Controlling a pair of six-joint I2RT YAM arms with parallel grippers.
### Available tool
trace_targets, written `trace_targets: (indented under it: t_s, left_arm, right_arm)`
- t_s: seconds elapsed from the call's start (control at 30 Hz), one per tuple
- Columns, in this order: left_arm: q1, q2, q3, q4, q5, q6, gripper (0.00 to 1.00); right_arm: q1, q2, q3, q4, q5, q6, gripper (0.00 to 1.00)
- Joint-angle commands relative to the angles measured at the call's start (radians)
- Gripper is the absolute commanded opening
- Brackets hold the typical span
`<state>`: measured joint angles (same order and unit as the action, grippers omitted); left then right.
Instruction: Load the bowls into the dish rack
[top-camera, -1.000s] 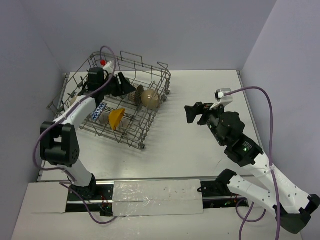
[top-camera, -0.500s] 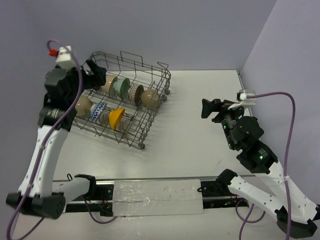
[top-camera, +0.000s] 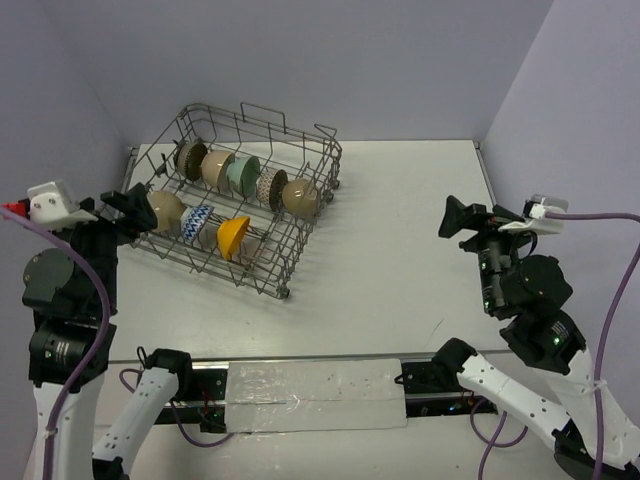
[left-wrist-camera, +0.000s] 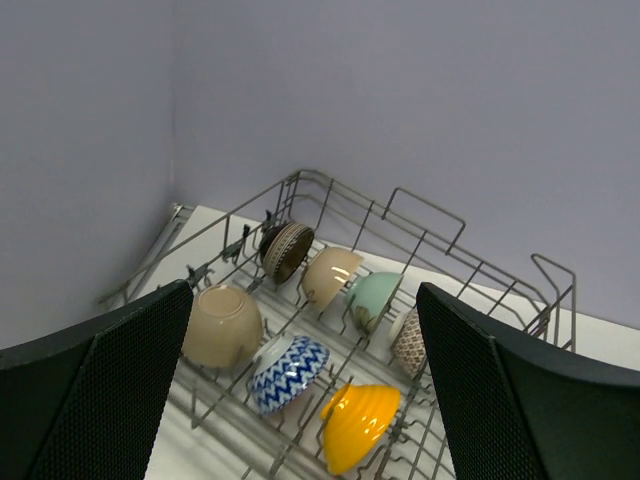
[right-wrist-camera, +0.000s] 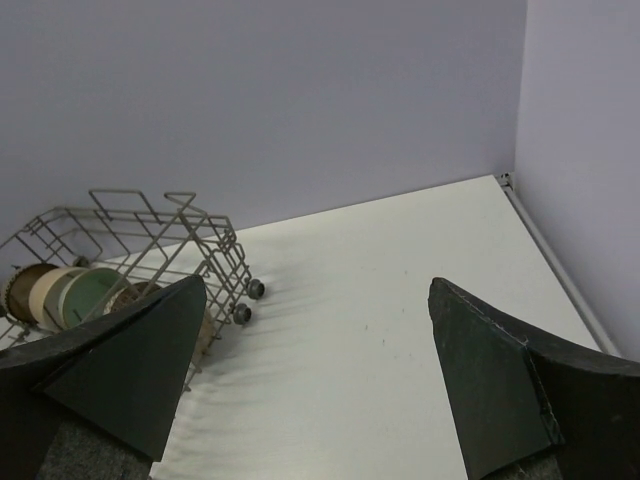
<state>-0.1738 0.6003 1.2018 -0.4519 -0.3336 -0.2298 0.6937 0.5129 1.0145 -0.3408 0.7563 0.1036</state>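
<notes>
The grey wire dish rack stands at the table's back left. Several bowls stand among its tines: brown ribbed, cream, pale green, patterned and beige in the back row; beige, blue-white zigzag and orange in front. My left gripper is open and empty, raised off the rack's left end. Its view looks down on the rack and the orange bowl. My right gripper is open and empty, raised at the right.
Lilac walls close the table at the back and on both sides. The rack's small wheels face the bare table top on its right. A taped strip runs along the near edge between the arm bases.
My left gripper has pulled out of the rack's back row and swung up and back to the left. My right gripper has drawn back to the right and risen.
</notes>
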Motion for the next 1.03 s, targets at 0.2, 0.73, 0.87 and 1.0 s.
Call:
trace_targets:
  t_s: [0.2, 0.73, 0.87, 1.0]
  left_arm:
    - [-0.003, -0.168, -0.064, -0.103, -0.053, -0.012, 0.99]
    - [-0.003, -0.226, -0.139, -0.087, -0.054, -0.045, 0.99]
    - [-0.003, -0.232, -0.134, -0.119, -0.076, -0.037, 0.99]
    - [-0.003, -0.237, -0.139, -0.146, -0.084, -0.039, 0.99]
  right_arm:
    - [0.000, -0.148, -0.036, 0.072, 0.032, -0.064, 0.99]
    - [0.000, -0.237, -0.080, 0.108, 0.051, -0.079, 0.97]
    - [0.000, -0.244, -0.086, 0.129, 0.046, -0.081, 0.97]
    - [0.000, -0.226, -0.083, 0.137, 0.048, -0.090, 0.97]
